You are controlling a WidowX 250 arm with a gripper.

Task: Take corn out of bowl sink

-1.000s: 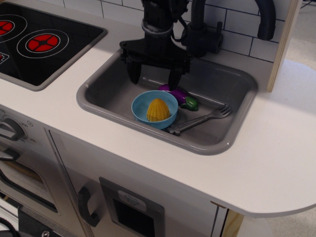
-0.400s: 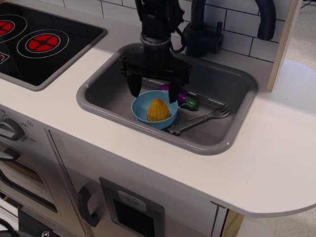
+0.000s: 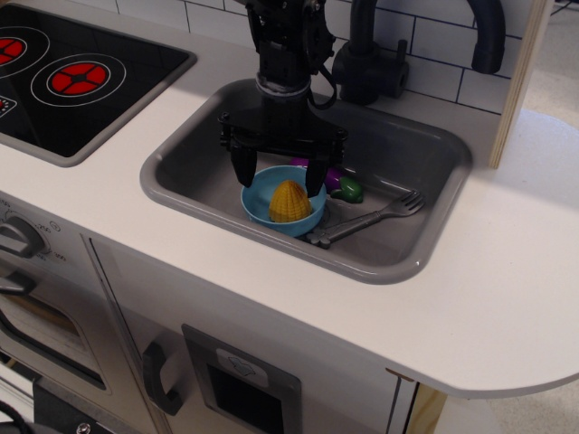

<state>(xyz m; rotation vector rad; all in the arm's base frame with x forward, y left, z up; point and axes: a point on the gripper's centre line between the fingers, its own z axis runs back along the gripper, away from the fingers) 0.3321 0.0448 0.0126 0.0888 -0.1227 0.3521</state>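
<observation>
The yellow corn stands tip-up in the light blue bowl, which sits in the grey sink. My black gripper is open and hangs just above the back of the bowl. Its left finger is at the bowl's left rim and its right finger is at the bowl's back right rim. The fingers stand a little above and behind the corn and do not touch it.
A purple eggplant with a green cap lies behind the bowl, partly hidden by the gripper. A grey fork lies to the bowl's right. A black faucet stands behind the sink. The black stovetop is at the left.
My gripper has come down and slightly forward toward the bowl, staying open. The corn, bowl, eggplant and fork have not moved.
</observation>
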